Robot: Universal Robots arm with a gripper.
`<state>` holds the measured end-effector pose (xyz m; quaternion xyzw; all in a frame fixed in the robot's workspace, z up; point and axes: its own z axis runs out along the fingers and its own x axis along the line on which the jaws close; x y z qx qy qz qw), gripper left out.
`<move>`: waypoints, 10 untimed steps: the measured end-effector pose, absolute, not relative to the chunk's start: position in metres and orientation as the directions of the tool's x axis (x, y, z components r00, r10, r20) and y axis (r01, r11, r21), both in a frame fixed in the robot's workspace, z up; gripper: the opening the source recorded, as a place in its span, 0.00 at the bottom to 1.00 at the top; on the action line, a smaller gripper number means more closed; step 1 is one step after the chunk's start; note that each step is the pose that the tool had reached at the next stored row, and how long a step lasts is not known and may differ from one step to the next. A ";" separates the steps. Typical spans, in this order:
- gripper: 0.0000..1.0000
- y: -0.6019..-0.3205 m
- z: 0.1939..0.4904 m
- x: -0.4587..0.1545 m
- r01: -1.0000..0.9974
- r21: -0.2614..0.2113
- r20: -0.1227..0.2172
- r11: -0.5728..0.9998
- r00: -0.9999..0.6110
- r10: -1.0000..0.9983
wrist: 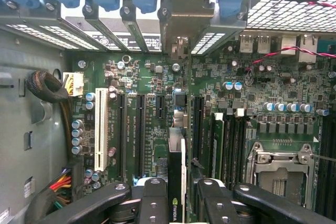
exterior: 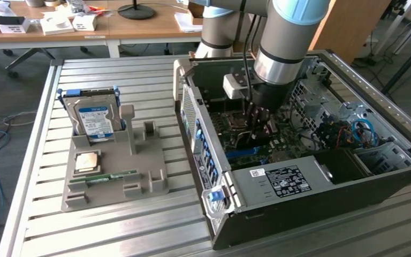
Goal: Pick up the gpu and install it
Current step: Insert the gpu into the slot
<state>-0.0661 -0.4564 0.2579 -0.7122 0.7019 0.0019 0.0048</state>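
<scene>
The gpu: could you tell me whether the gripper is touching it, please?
Touching. The wrist view shows the gpu edge-on between the fingers of the gripper, one flat against its side.

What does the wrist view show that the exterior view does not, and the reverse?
Wrist view: the gpu, held edge-on by the gripper over the black slots, near a white slot. Exterior view: the grey tray with the hard drive and the memory stick, beside the case. Both: the motherboard inside the open computer case.
</scene>
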 end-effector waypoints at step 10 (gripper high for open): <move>0.27 -0.456 0.258 -0.066 -1.000 -0.012 -0.012 -0.016 0.016 -1.000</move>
